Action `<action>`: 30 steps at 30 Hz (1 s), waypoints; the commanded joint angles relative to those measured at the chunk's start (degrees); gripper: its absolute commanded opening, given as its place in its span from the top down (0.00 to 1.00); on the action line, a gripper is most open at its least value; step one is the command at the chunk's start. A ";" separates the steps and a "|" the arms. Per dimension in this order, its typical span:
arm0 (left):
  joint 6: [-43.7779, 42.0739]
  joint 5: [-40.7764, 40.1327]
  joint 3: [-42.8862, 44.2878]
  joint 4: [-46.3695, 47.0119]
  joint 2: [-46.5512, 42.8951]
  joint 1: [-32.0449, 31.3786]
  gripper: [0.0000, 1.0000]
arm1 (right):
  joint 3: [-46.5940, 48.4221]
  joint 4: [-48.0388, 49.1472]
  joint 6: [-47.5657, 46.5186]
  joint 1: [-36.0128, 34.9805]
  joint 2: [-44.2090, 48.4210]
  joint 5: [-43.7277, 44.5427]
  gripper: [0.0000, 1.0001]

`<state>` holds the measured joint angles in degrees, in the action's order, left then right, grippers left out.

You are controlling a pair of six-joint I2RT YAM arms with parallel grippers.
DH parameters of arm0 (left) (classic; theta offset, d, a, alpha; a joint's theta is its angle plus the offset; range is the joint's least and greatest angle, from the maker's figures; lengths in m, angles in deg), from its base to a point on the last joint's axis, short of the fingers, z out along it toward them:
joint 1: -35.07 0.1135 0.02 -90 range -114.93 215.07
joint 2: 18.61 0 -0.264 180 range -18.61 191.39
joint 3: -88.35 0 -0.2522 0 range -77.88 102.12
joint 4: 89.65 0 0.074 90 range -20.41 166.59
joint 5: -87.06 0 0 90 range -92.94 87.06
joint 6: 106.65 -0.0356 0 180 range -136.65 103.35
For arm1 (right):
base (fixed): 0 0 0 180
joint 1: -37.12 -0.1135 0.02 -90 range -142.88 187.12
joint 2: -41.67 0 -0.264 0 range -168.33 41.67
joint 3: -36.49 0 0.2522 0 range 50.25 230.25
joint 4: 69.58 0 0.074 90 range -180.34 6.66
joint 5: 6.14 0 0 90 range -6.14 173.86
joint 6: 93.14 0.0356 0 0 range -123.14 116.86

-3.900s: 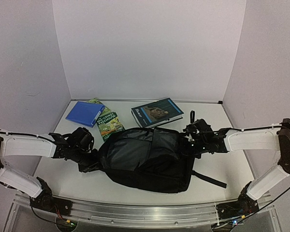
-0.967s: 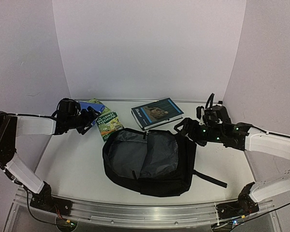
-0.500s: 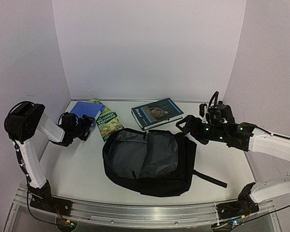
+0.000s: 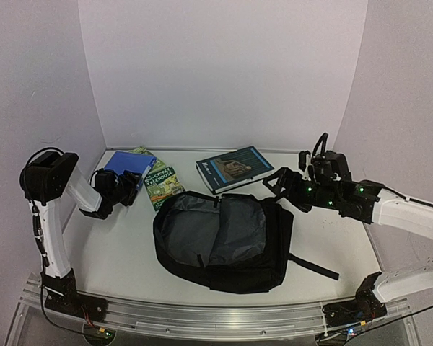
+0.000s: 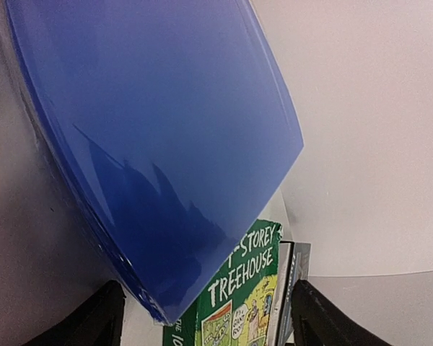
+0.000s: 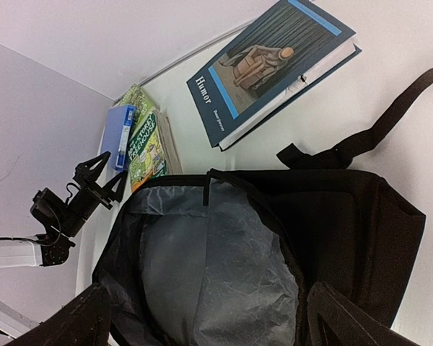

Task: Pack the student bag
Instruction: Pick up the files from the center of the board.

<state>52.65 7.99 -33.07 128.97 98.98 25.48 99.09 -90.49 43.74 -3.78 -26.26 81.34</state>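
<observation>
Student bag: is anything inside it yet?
Only bare grey lining shows in the open student bag; no item is visible. A loose inner panel folds over part of the inside, so whatever lies beneath it is hidden.

Student bag (image 4: 231, 252): big black fabric backpack, lying flat mid-table (image 4: 115, 252). Main compartment unzipped, gaping upward, grey lining exposed. Inner panel looks slumped across the opening, hard to tell. One strap (image 4: 314, 265) trails right.

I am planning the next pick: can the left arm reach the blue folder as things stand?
Probably yes: the open left tool sits right at the blue folder's edge, with nothing in between.
</observation>
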 commanded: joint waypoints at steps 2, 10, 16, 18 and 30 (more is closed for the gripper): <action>0.03 0.89 2.36 1.58 2.87 1.14 0.30 | 3.06 0.61 0.49 0.19 -0.47 1.02 0.06; -5.22 1.76 3.65 1.30 0.97 1.35 0.56 | 3.29 0.47 0.75 0.18 -0.74 1.25 0.06; -10.56 2.99 2.80 -0.63 -4.60 1.38 0.77 | 3.46 0.38 0.65 0.16 -0.97 1.19 0.06; -12.23 3.31 2.13 -1.83 -7.07 1.40 0.82 | 3.54 0.36 0.60 0.13 -0.94 1.22 0.06; -25.70 19.27 1.48 -24.87 -29.23 1.33 0.90 | 6.84 -0.57 -6.00 0.20 -2.05 -2.40 0.05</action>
<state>35.42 18.14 -32.65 115.12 78.82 26.65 101.64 -91.28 42.14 -3.79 -27.17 81.20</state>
